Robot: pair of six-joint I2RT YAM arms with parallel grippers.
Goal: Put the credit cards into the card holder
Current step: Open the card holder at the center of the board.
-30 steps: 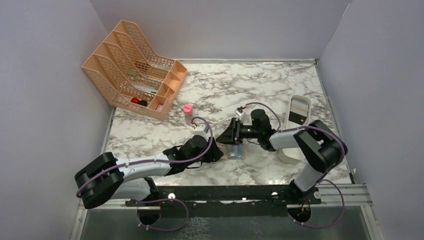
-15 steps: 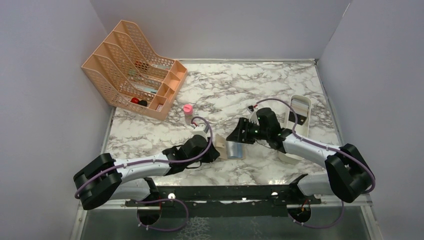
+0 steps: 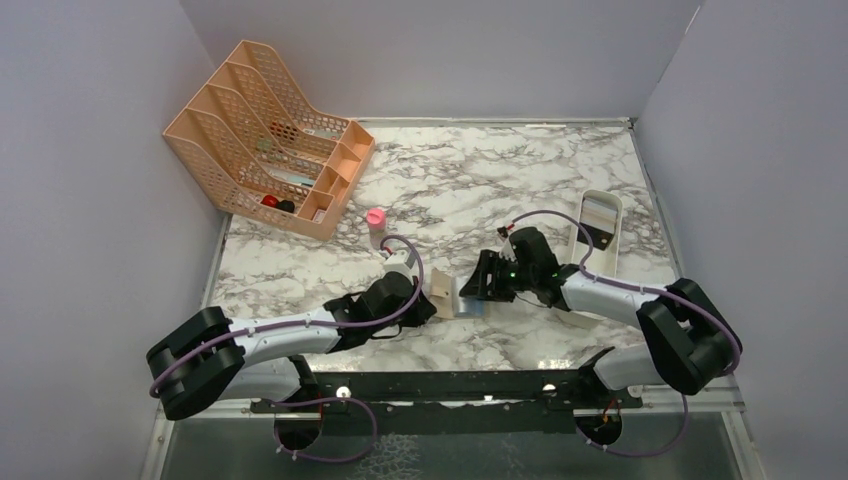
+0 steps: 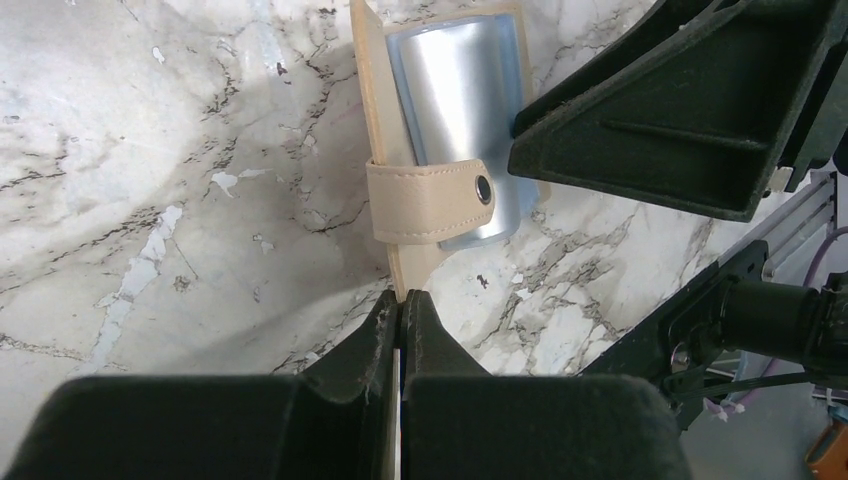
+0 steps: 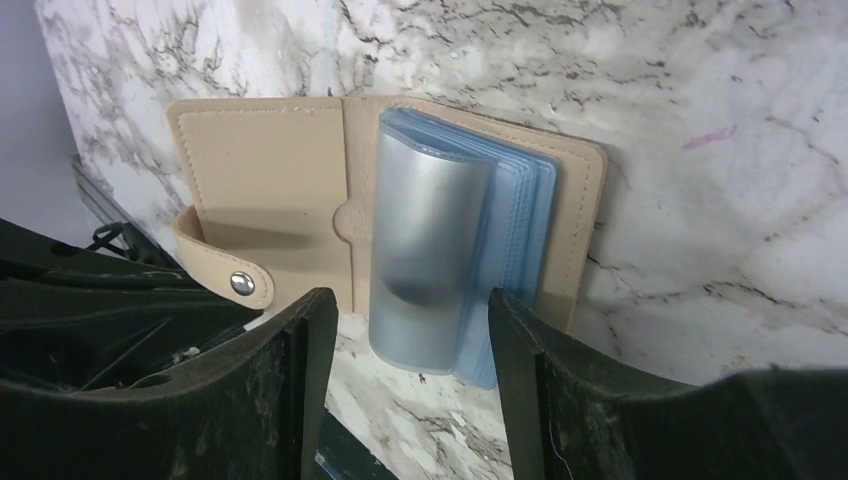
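The tan card holder [image 3: 444, 294] lies open on the marble, light blue sleeves up. My left gripper [image 4: 400, 300] is shut on the edge of its left flap [image 4: 372, 120], and the snap tab [image 4: 425, 200] curls over that flap. The silvery top sleeve [image 5: 425, 240] rests bowed on the blue sleeves [image 5: 530, 230]; it also shows in the left wrist view [image 4: 455, 90]. My right gripper [image 5: 410, 320] is open and empty, its fingers [image 5: 300, 390] low on either side of the sleeve's near end. It shows in the top view [image 3: 482, 285] over the right part of the holder.
A long white tray [image 3: 598, 240] with a greyish flat thing inside stands to the right, beside the right arm. A peach mesh file rack [image 3: 265, 135] is at the back left. A pink-capped bottle [image 3: 376, 225] stands behind the left gripper.
My right gripper drew back to the right off the holder, uncovering the silvery sleeve, then came back low over it. My left gripper has tipped the tan flap up.
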